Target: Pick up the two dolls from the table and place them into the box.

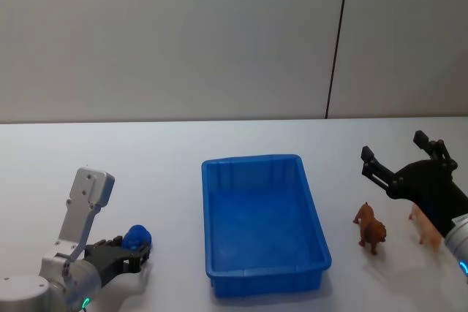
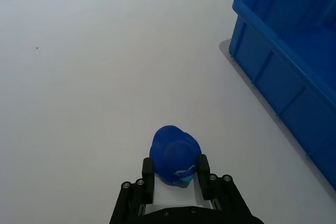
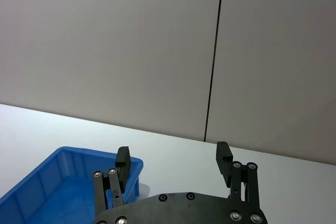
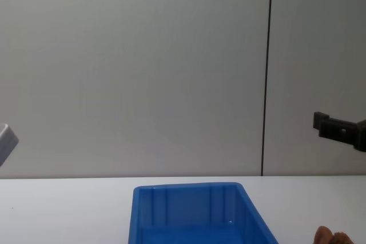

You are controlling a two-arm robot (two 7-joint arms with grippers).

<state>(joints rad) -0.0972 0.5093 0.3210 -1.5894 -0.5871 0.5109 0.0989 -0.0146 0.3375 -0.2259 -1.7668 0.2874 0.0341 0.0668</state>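
Note:
The reddish-brown doll (image 1: 371,229) stands upright on the white table (image 1: 168,158), right of the blue box (image 1: 252,160); its top shows low in the chest view (image 4: 331,235). The pale peach doll (image 1: 425,226) stands further right, partly hidden by my right arm. My right gripper (image 1: 395,147) hangs open and empty above and behind both dolls, its jaws wide apart in the right wrist view (image 3: 173,153). My left gripper (image 1: 139,250) lies low at the near left, half open around a small blue toy (image 2: 175,153) resting on the table.
The box (image 2: 273,61) is empty and sits mid-table, its near left corner a short way from the left gripper. A grey wall with a dark vertical seam (image 4: 266,72) backs the table. Bare tabletop lies on the left and behind the box (image 4: 189,198).

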